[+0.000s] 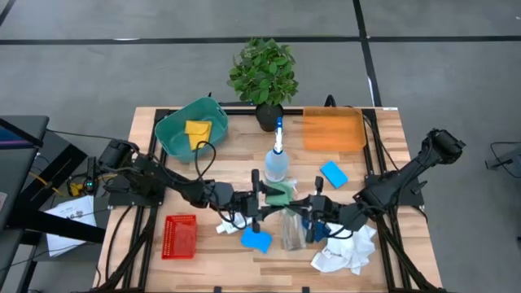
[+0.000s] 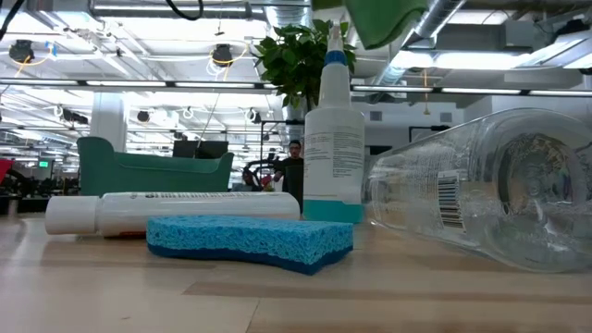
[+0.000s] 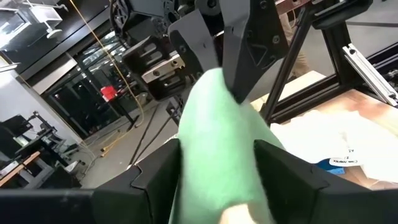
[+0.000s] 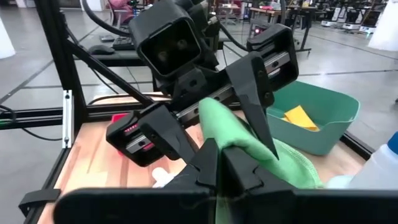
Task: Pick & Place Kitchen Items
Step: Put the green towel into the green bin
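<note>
A green cloth [image 1: 282,194] hangs above the table's middle between my two grippers, and its underside shows at the top of the low view [image 2: 388,18]. My left gripper [image 1: 267,197] reaches in from the left and is part open around it [image 3: 217,162]. My right gripper [image 1: 306,205] comes from the right and is shut on its other end [image 4: 221,158]. A spray bottle [image 1: 277,159] stands upright behind them. A clear bottle [image 1: 291,229] lies on its side below them. A blue sponge [image 1: 256,240] and a white bottle [image 2: 176,211] lie on the table, near its front. My left gripper has the green cloth's two broad sides [image 3: 205,155] between its two fingers. The fingers come level from the table's left and lie along the cloth. The cloth is lifted clear of the table. My right gripper pinches the cloth's opposite end [image 3: 225,87] between its shut fingertips [image 4: 208,155]. It comes about level from the table's right, facing the left gripper.
A teal bin [image 1: 172,134] with a yellow sponge [image 1: 198,129] stands at the far left and an orange tray [image 1: 334,130] at the far right, with a potted plant [image 1: 262,73] between them. A red basket [image 1: 179,236], a second blue sponge [image 1: 334,173] and a white cloth [image 1: 346,248] lie around.
</note>
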`<control>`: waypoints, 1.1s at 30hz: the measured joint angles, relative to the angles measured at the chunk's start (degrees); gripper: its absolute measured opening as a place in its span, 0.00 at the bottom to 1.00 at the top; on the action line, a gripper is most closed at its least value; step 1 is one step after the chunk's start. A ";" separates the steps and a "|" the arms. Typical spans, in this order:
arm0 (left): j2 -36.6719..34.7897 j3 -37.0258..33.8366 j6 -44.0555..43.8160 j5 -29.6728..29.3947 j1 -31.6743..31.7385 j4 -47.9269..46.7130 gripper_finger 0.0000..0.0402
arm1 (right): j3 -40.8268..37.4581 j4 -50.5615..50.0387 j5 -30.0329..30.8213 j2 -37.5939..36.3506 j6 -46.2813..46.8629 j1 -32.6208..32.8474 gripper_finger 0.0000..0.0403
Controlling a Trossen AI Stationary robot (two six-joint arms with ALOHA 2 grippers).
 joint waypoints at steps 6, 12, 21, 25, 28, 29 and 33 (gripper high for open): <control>0.00 0.00 0.48 0.00 -0.02 0.00 0.40 | 0.00 -0.49 0.02 0.00 -0.15 -0.02 0.00; 0.00 0.00 0.52 0.00 0.11 0.00 0.11 | 0.00 -0.87 0.00 0.00 -0.44 -0.02 0.00; -1.53 -0.01 0.52 0.04 0.11 -3.10 0.01 | 0.02 -2.31 -0.02 0.00 -2.23 0.35 0.12; -3.63 -0.02 0.23 -0.16 0.11 -7.87 0.01 | 0.02 -2.91 -0.03 0.00 -2.38 0.43 0.25; -5.85 -0.02 -0.84 -0.38 0.11 -12.99 0.01 | 0.02 -3.21 0.28 0.00 -2.39 0.75 0.36; -6.55 -0.02 -1.03 -0.40 0.11 -14.68 0.01 | 0.02 -3.33 0.39 0.02 -2.40 0.79 0.40; -9.88 -0.02 -1.38 -2.25 0.07 -22.56 0.00 | 0.02 -3.59 0.47 -0.06 -2.84 1.00 0.54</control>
